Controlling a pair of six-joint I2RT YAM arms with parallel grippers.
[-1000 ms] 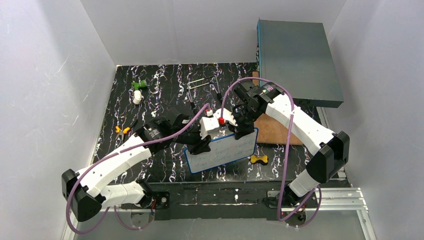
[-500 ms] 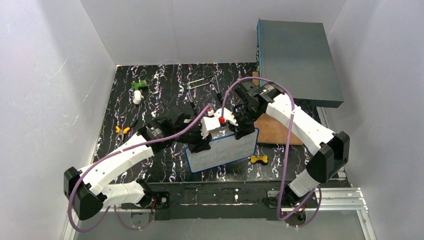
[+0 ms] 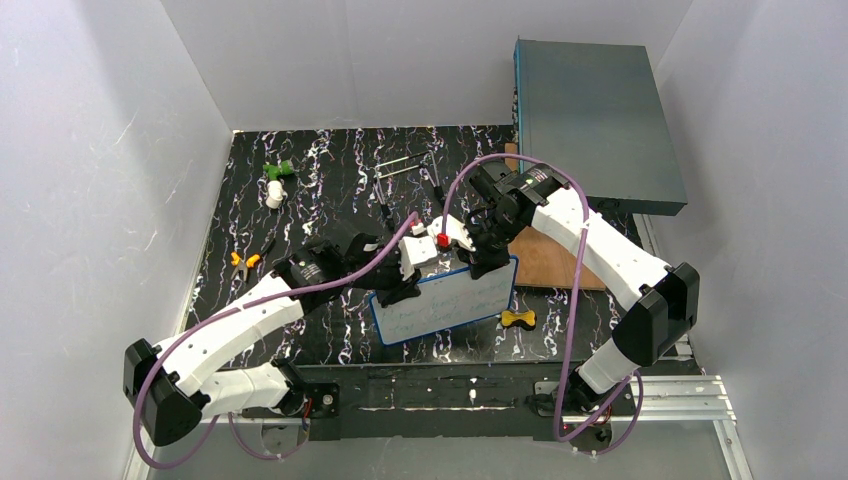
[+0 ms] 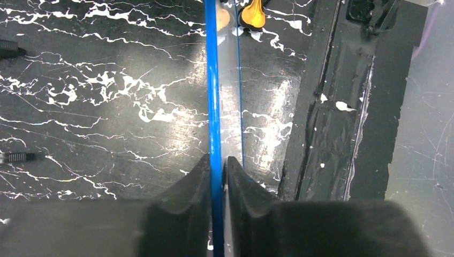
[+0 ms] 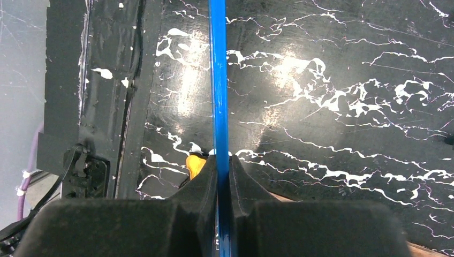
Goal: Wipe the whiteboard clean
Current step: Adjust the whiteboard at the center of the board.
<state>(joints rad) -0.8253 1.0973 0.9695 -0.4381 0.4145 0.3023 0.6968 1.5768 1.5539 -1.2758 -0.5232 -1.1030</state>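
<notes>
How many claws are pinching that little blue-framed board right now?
2. The left claw pinches the whiteboard's top edge near its left end; the right claw pinches the same edge near its right end.

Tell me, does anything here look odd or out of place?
Yes: the whiteboard is not lying flat. The left hand and right hand each pinch its edge, so it is propped up at a tilt, with faint writing on it. With both hands busy, neither looks free to wipe.
</notes>
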